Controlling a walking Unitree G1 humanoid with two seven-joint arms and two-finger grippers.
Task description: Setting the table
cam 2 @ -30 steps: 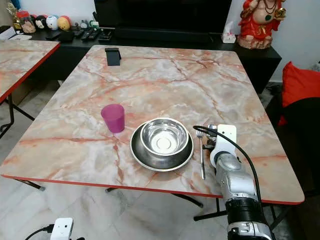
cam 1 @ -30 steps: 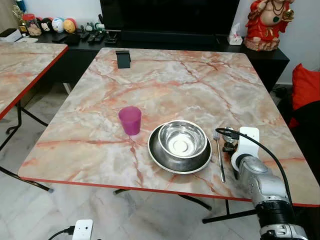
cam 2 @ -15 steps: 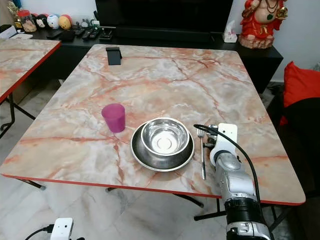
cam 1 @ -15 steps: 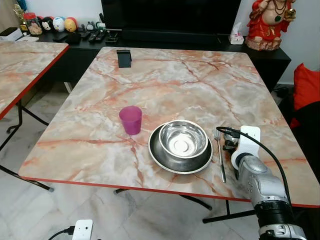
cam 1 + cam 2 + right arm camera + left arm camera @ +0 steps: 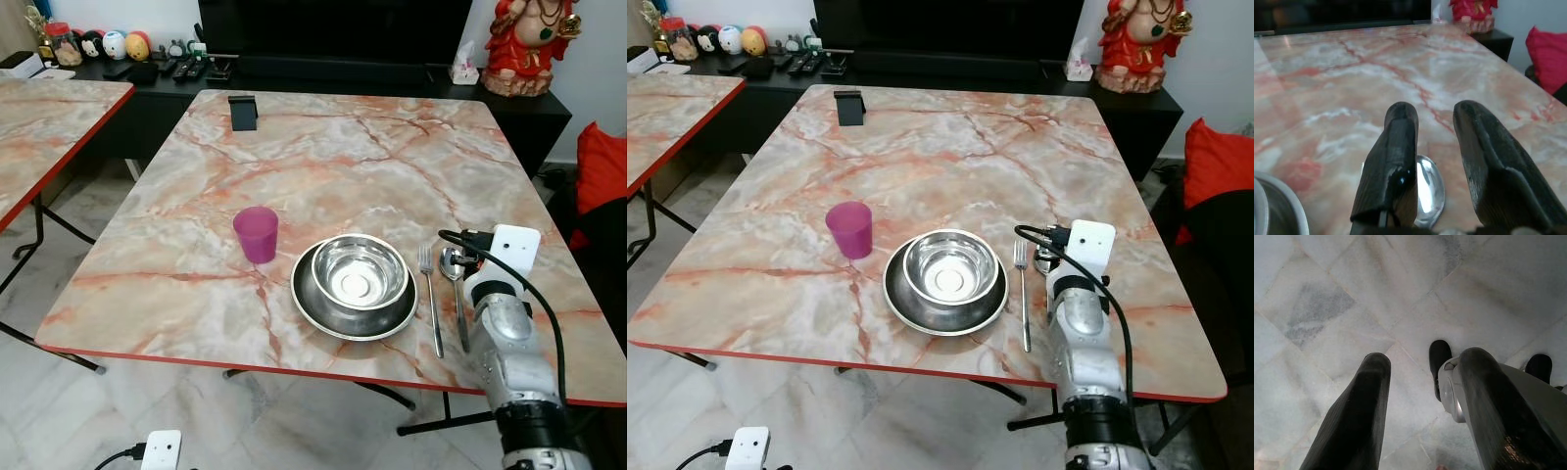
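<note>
Our right gripper [image 5: 1435, 147] is hovering low over the table [image 5: 323, 157], its two black fingers [image 5: 1393, 161] parted with a clear gap between them and nothing held. Right beneath them the spoon [image 5: 457, 294] is lying flat on the marble: in the right wrist view we are looking down on its shiny bowl [image 5: 1426, 188] just under the left finger. From the head views, the spoon's long axis is running near to far, bowl at the far end, handle pointing back towards our edge, so it is lined up with the arm itself.

Moving out leftward, the fork [image 5: 429, 304] is lying just beside the spoon, parallel to it, tines far. Left again, the steel bowl [image 5: 359, 272] is sitting inside the plate [image 5: 338, 318], and the pink cup [image 5: 256, 234] is standing to their left, apart from the plate.

We judge the setting close to done, so the coming move is likely a straight lift back, with the fork close on the left and open marble to the right and far side. The near red edge is close behind the handle.

Our left gripper [image 5: 1420, 396] is hanging idle over the floor [image 5: 1376, 293], fingers apart and empty.
</note>
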